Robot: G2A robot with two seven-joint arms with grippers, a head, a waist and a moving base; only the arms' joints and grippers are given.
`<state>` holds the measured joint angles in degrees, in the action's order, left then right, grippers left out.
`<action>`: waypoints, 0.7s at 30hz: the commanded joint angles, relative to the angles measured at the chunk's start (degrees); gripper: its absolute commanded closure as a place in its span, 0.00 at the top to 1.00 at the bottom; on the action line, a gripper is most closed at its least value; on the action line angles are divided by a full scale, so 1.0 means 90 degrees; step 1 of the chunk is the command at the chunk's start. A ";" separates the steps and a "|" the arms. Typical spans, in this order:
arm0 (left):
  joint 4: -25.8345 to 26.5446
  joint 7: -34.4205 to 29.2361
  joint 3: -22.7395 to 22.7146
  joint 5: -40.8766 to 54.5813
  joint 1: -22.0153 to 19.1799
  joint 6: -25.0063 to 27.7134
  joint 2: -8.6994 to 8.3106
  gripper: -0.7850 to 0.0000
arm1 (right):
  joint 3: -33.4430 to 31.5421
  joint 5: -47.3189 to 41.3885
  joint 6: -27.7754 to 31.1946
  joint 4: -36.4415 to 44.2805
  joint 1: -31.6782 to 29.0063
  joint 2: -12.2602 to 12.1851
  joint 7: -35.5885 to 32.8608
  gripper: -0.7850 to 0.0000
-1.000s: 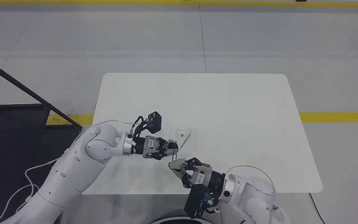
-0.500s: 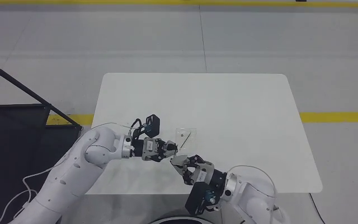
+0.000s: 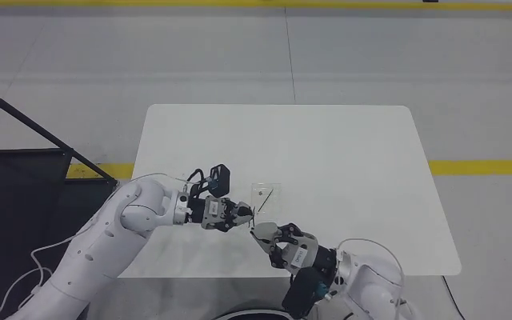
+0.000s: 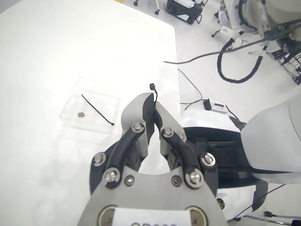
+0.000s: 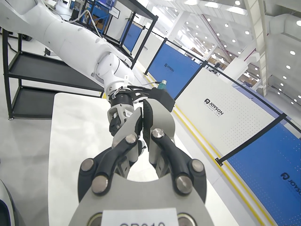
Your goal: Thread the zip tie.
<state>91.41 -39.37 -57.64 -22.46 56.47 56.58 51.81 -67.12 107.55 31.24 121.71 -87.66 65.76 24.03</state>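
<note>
My left gripper (image 3: 245,214) (image 4: 153,101) is shut on a black zip tie (image 4: 155,95) just below its head, which sticks up past the fingertips. The tie's thin tail (image 4: 211,53) comes in from the side, its tip hanging a short way above the head without touching it. My right gripper (image 3: 258,231) (image 5: 143,111) sits close in front of the left one near the table's front, fingers pressed together on that tail. In the right wrist view the left arm's gripper (image 5: 117,118) lies just beyond my fingertips.
A clear flat tray (image 3: 260,188) (image 4: 98,88) lies on the white table (image 3: 336,160) just behind the grippers, holding a second black zip tie (image 4: 96,112) and a small brown speck (image 4: 81,114). The table's front edge is close by.
The right gripper has risen a little, staying close to the left gripper. The left gripper has barely moved and keeps hold of the tie.
</note>
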 commanded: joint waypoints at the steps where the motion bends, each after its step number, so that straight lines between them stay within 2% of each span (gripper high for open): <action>1: 0.0033 -0.0296 0.0037 0.0170 -0.0126 -0.0022 -0.0022 0.00 | -0.0102 -0.0017 0.0091 0.0037 -0.0076 -0.0033 0.0230 0.00; 3: 0.0046 -0.0502 0.0067 0.0289 -0.0219 -0.0120 -0.0034 0.00 | -0.0173 -0.0056 0.0124 0.0060 -0.0143 -0.0052 0.0311 0.00; 14: 0.0081 -0.0459 0.0080 0.0228 -0.0184 -0.0197 -0.0031 0.00 | -0.0141 -0.0051 0.0135 0.0055 -0.0141 -0.0053 0.0253 0.00; 21: 0.0110 -0.0331 0.0152 0.0046 -0.0240 -0.0103 -0.0022 0.00 | -0.0073 -0.0002 0.0531 -0.0081 0.0077 -0.0099 0.0397 0.00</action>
<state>92.51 -42.45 -56.35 -22.04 54.43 55.57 51.61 -67.78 107.34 35.48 121.13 -87.20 64.94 27.33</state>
